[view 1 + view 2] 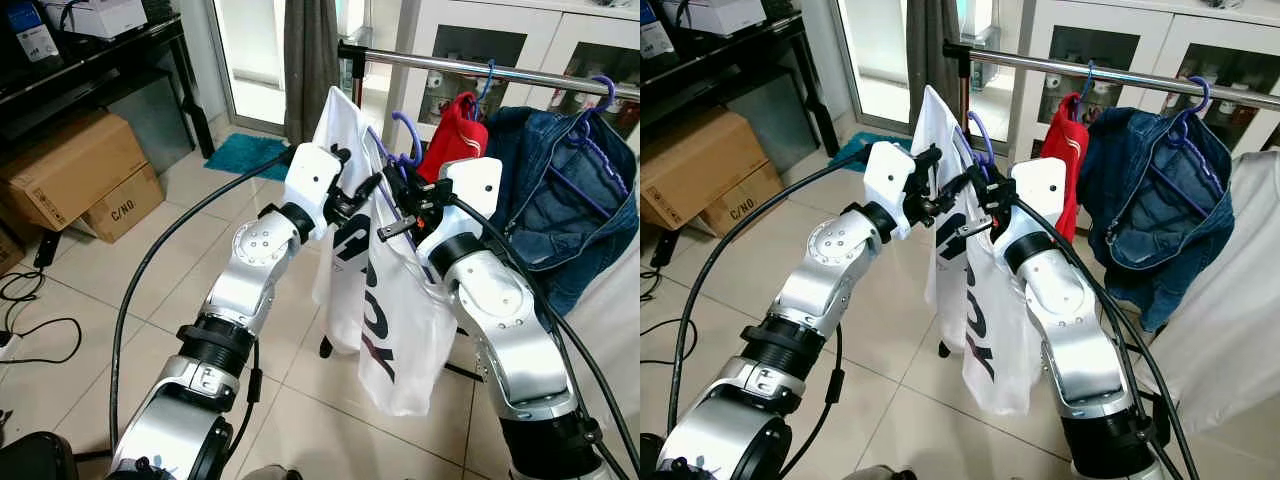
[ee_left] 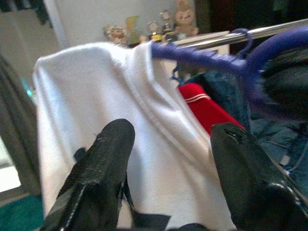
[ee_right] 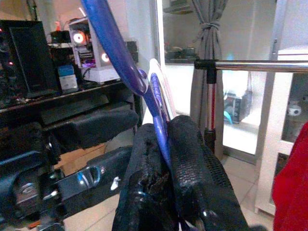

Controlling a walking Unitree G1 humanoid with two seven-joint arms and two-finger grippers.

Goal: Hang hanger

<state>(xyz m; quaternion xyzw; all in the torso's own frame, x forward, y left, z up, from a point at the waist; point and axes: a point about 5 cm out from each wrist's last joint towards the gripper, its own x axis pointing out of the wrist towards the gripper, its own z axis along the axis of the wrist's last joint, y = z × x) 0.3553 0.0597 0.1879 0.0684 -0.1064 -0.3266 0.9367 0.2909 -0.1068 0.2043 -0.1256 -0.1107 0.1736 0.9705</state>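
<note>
my head cams looking down past both my arms at the clothes rail [image 1: 480, 70], wrist cams right up close behind each claw, all four catching the same purple hanger [image 3: 120, 57]

Shirt [image 1: 385, 300] on hanger [image 1: 405, 135] left of jacket [image 1: 560, 200], below rail [image 1: 480, 68], boxes [image 1: 75, 170] far left
</note>
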